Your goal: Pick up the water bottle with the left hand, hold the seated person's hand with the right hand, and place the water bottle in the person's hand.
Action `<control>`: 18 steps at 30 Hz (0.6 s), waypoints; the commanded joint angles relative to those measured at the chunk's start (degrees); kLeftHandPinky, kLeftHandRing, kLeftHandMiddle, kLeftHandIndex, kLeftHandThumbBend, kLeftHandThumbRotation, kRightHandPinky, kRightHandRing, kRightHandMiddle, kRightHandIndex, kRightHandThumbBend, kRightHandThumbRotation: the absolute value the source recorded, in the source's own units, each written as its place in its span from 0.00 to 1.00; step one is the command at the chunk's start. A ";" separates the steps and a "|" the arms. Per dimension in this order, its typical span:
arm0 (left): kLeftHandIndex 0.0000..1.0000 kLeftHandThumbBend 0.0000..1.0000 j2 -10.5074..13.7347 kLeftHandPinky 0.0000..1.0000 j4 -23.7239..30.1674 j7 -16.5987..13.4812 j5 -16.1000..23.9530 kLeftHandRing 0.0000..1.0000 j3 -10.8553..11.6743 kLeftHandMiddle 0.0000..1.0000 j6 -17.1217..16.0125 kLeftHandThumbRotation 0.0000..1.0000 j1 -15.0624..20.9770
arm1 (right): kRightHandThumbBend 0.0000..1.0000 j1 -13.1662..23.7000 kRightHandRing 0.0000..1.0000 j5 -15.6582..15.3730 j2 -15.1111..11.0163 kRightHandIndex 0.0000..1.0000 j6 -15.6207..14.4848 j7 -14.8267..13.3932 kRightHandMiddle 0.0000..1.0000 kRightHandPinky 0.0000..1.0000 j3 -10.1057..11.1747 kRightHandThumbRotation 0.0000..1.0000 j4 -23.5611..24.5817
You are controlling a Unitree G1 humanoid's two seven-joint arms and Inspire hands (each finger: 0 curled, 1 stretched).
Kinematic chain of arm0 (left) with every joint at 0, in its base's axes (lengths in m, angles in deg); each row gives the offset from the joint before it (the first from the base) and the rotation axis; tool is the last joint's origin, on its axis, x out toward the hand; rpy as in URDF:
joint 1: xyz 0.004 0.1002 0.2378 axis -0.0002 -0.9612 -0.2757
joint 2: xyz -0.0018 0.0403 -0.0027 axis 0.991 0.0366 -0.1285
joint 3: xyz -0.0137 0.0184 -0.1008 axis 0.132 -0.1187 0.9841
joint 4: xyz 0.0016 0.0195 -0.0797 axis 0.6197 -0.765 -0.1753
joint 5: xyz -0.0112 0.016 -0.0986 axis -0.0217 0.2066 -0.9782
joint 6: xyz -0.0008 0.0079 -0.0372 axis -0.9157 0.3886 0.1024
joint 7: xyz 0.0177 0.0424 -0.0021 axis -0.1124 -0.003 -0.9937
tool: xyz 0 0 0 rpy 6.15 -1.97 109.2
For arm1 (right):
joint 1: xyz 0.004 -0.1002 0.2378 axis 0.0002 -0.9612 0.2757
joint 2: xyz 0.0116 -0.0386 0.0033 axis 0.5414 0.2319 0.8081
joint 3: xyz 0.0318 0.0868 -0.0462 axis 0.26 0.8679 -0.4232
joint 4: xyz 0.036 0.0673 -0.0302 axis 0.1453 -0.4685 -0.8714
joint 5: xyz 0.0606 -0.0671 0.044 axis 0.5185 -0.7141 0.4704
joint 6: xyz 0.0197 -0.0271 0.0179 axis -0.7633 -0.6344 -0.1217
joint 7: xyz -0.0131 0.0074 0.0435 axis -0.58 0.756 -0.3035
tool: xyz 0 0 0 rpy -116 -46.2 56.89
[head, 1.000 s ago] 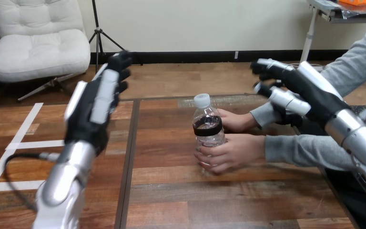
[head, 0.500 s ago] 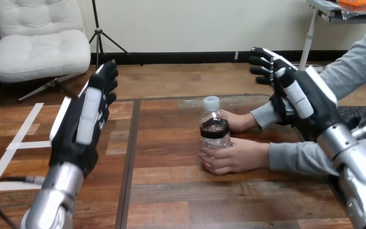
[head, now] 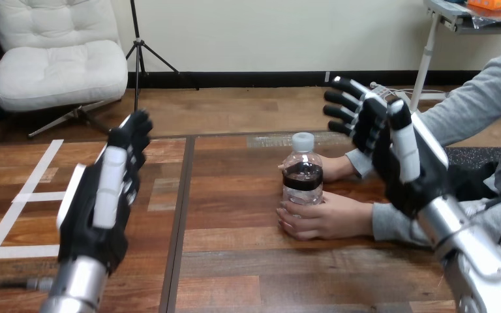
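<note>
You'll find the water bottle (head: 302,173) upright on the bench (head: 235,261), the person's nearer hand (head: 329,218) cupping its base; it's probably light, thin-walled and slick, so grip the label band gently with your left robot hand (head: 101,202), which hangs released and empty, like the right robot hand (head: 401,156)
</note>
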 commanded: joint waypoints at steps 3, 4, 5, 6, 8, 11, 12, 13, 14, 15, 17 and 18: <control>0.91 0.74 -4.71 0.99 10.73 -3.67 -0.41 0.95 -0.86 0.92 -5.34 0.96 -2.51 | 0.95 -6.20 0.90 4.82 3.20 0.90 -3.98 -1.18 0.90 0.89 2.25 1.00 18.58; 0.91 0.74 -4.97 0.99 10.87 -3.84 -0.37 0.95 -1.00 0.92 -5.56 0.96 -2.76 | 0.95 -6.73 0.90 4.83 3.37 0.90 -4.40 -1.38 0.90 0.89 2.17 1.00 19.41; 0.91 0.74 -5.48 0.99 10.98 -3.96 -0.37 0.94 -1.32 0.92 -6.17 0.96 -3.34 | 0.95 -7.94 0.90 4.96 3.84 0.90 -4.98 -1.81 0.90 0.89 1.77 1.00 21.09; 0.91 0.74 -5.81 0.99 11.03 -4.05 -0.33 0.94 -1.56 0.92 -6.54 0.96 -3.66 | 0.95 -8.66 0.91 5.06 4.14 0.90 -5.42 -2.01 0.90 0.89 1.60 1.00 22.14; 0.92 0.74 -6.39 0.98 10.97 -4.17 0.07 0.95 -2.13 0.92 -7.42 0.97 -4.39 | 0.95 -10.28 0.91 5.20 4.80 0.91 -6.27 -2.43 0.91 0.89 1.09 1.00 24.41; 0.92 0.73 -6.98 0.99 10.64 -4.26 1.19 0.95 -3.14 0.93 -8.72 0.98 -5.33 | 0.95 -12.47 0.92 5.14 5.78 0.91 -7.18 -2.88 0.92 0.90 0.35 1.00 27.34; 0.92 0.73 -7.09 0.99 10.53 -4.26 1.58 0.95 -3.47 0.93 -9.08 0.98 -5.60 | 0.95 -13.14 0.92 5.02 6.11 0.91 -7.39 -3.02 0.92 0.90 0.13 1.00 28.21; 0.92 0.73 -7.19 0.99 10.46 -4.26 1.85 0.95 -3.69 0.93 -9.34 0.98 -5.78 | 0.95 -13.61 0.92 4.91 6.38 0.91 -7.61 -3.11 0.92 0.90 0.02 1.00 28.86; 0.92 0.73 -7.21 0.99 10.14 -3.92 2.14 0.95 -4.15 0.93 -9.86 0.98 -6.04 | 0.95 -14.62 0.92 4.59 6.91 0.92 -7.54 -3.30 0.93 0.91 -0.43 1.00 29.84; 0.92 0.73 -7.21 0.99 9.93 -3.68 2.27 0.95 -4.42 0.93 -10.19 0.98 -6.18 | 0.94 -15.26 0.92 4.34 7.28 0.92 -7.55 -3.39 0.93 0.91 -0.65 1.00 30.47; 0.91 0.73 -7.20 1.00 9.53 -3.06 2.31 0.95 -4.96 0.93 -10.67 0.98 -6.47 | 0.93 -16.66 0.93 3.82 7.96 0.92 -7.62 -3.60 0.93 0.93 -1.17 1.00 31.72; 0.91 0.73 -7.21 1.00 9.39 -2.78 2.25 0.95 -5.16 0.93 -10.81 0.98 -6.58 | 0.93 -17.25 0.93 3.60 8.21 0.93 -7.72 -3.69 0.93 0.94 -1.37 1.00 32.23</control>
